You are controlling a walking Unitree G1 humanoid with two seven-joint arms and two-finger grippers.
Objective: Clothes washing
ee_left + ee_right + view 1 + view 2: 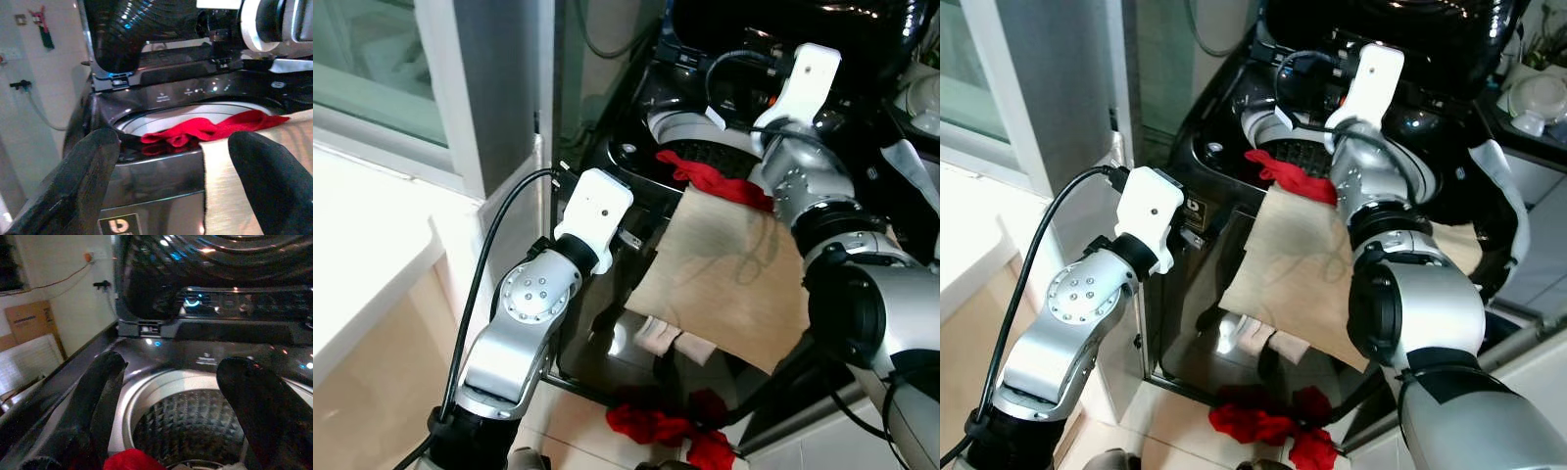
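The right tool (pixel 171 401) hangs directly over the mouth of the washing machine (pixel 636 147), in the upper centre of the head views, its fingers spread wide and holding nothing. From its wrist camera the ribbed drum (pixel 190 426) lies straight ahead and below. The red garment (pixel 710 178) is draped across the front rim, part inside and part outside the tub; it shows at the lower edge of the right wrist view, just under that tool. So the right arm looks the nearer one for pushing it in.

The tan cloth (pixel 720 269) hangs from the same rim down the machine's front, its long side running from upper right to lower left of the left eye frame. The left tool (pixel 171 186) faces the front panel from lower left, fingers also apart and empty, the cloth's edge just beside one finger.

The drum appears mostly empty. More red clothing (pixel 661 426) lies on the floor (pixel 578 421) at the bottom centre, with a pale item (pixel 661 338) above it.
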